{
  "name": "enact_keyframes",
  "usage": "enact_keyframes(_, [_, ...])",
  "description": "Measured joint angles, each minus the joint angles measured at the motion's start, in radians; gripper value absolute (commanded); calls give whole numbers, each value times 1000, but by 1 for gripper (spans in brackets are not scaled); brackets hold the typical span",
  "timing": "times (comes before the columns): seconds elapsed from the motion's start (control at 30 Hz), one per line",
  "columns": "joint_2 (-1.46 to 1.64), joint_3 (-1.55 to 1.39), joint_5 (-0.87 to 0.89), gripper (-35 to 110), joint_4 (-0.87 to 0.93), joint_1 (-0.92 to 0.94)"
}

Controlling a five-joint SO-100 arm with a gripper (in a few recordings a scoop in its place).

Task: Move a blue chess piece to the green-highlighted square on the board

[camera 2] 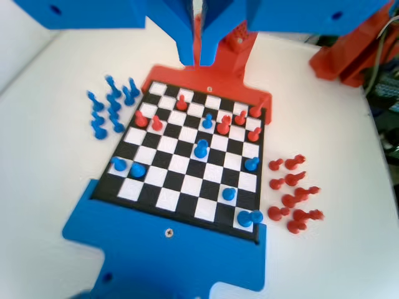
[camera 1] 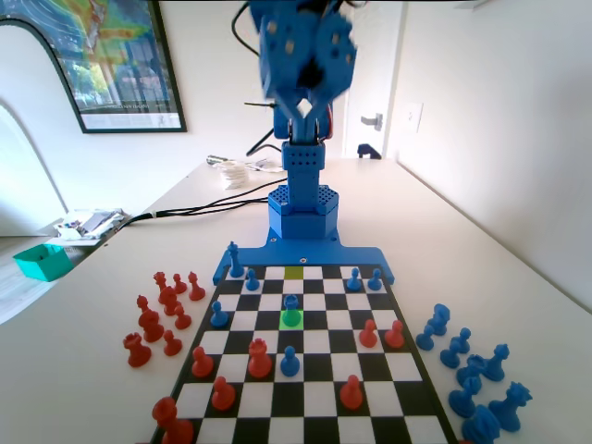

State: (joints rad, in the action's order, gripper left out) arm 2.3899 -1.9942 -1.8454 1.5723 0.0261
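Observation:
A small blue chess piece [camera 1: 291, 310] stands upright on the green-highlighted square [camera 1: 291, 321], near the middle of the board [camera 1: 319, 370]. The wrist view shows that piece [camera 2: 201, 148] near the middle of the board [camera 2: 187, 184], free of any grip. My gripper [camera 1: 301, 113] hangs high above the far end of the board, well clear of every piece. Its jaws [camera 2: 199, 61] come down from the top edge of the wrist view, close together with nothing between them.
A duller yellow-green square [camera 1: 294, 272] lies at the board's far edge. Several red pieces [camera 1: 259, 359] and blue pieces [camera 1: 289, 361] stand on the board. Captured red pieces [camera 1: 162, 310] sit left of it, blue ones [camera 1: 467, 370] right. A teal box [camera 1: 42, 261] sits far left.

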Motion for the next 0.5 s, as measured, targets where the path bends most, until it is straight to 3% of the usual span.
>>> enact_keyframes(0.5, [414, -37, 46, 1, 75, -20])
